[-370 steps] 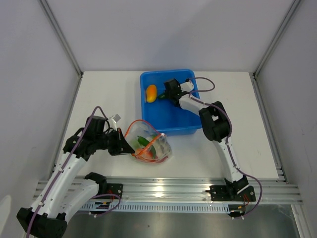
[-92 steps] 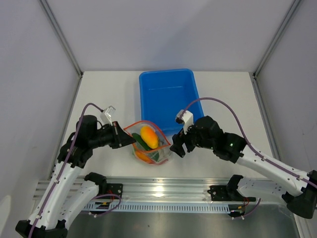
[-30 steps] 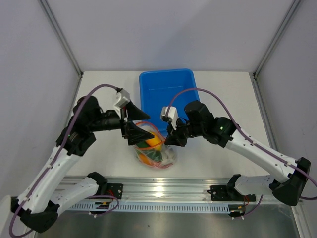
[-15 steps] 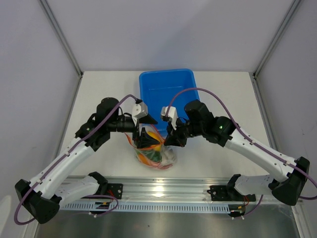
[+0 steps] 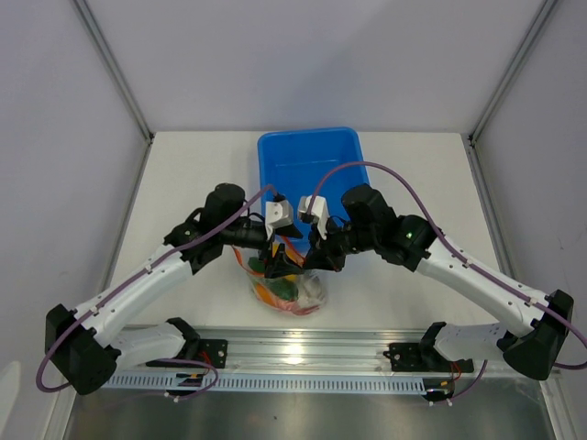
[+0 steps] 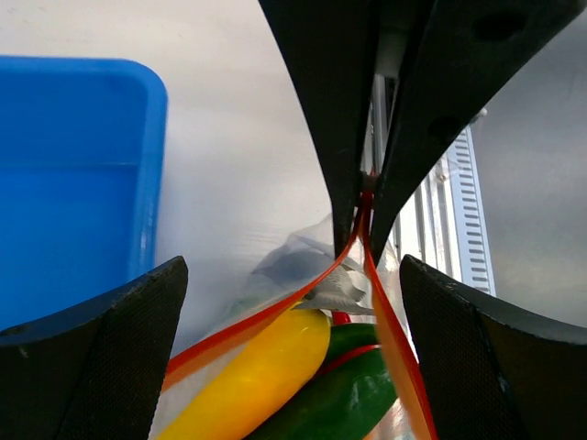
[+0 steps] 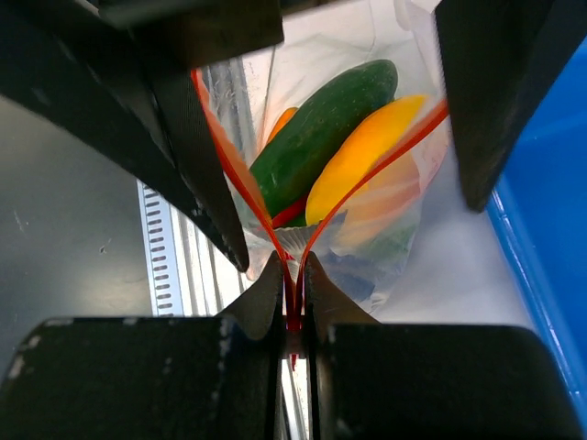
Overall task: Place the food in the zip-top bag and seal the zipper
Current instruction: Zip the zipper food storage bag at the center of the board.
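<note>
**Top view.** The zip-top bag (image 5: pixel 292 289) stands on the surface (image 5: pixel 193 174), just in front of the blue tub (image 5: pixel 312 170), with food inside it. The left tool (image 5: pixel 274 258) and right tool (image 5: pixel 316 259) meet over its mouth from opposite sides.

**Left wrist view.** I read the left tool (image 6: pixel 292 266) as spread wide, with one finger on either side of the bag mouth. The zipper (image 6: pixel 393 344) rises in two strands to the right tool (image 6: pixel 365 197), which is pinched on the point where they join. A yellow pepper (image 6: pixel 261 367) and a green cucumber (image 6: pixel 344 399) lie below the strands (inside the bag).

**Right wrist view.** The right tool (image 7: pixel 293 275) is clamped on the zipper (image 7: pixel 231 151) end. Beyond it the strands diverge, with the green cucumber (image 7: pixel 321 119) and yellow pepper (image 7: pixel 367 151) between them. The blue tub (image 7: pixel 550 238) lies at the right.
</note>
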`<state>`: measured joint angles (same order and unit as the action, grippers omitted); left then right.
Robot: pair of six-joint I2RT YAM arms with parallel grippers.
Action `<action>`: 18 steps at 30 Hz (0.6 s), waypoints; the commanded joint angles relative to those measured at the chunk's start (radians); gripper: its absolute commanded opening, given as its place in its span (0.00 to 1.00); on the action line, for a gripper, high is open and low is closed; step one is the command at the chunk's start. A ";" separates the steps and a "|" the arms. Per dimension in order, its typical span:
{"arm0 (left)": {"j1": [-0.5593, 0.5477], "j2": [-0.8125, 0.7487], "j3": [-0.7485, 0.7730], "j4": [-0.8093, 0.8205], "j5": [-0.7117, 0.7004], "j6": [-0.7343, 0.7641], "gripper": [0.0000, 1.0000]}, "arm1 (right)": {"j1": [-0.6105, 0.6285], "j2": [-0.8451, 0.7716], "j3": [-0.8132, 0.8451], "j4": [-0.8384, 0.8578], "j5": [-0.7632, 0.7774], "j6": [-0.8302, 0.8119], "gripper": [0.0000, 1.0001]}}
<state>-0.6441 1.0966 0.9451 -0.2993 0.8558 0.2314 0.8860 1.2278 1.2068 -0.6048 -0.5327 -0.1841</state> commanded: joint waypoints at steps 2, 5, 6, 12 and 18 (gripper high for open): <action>-0.037 -0.004 -0.023 -0.032 -0.018 0.074 0.95 | -0.012 -0.025 0.037 0.079 -0.032 0.006 0.00; -0.037 -0.018 -0.031 -0.049 -0.018 0.071 0.94 | -0.019 -0.030 0.036 0.074 -0.032 0.000 0.00; -0.040 -0.014 -0.031 -0.069 -0.015 0.074 0.93 | -0.022 -0.033 0.034 0.074 -0.030 0.000 0.00; -0.043 0.017 0.020 -0.158 -0.066 0.095 0.67 | -0.041 -0.053 0.023 0.066 -0.020 -0.002 0.00; -0.042 0.051 0.089 -0.236 -0.120 0.043 0.29 | -0.048 -0.059 0.004 0.068 -0.001 0.012 0.00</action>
<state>-0.6815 1.1393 0.9722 -0.4881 0.7700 0.2840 0.8459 1.2118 1.2041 -0.6003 -0.5316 -0.1837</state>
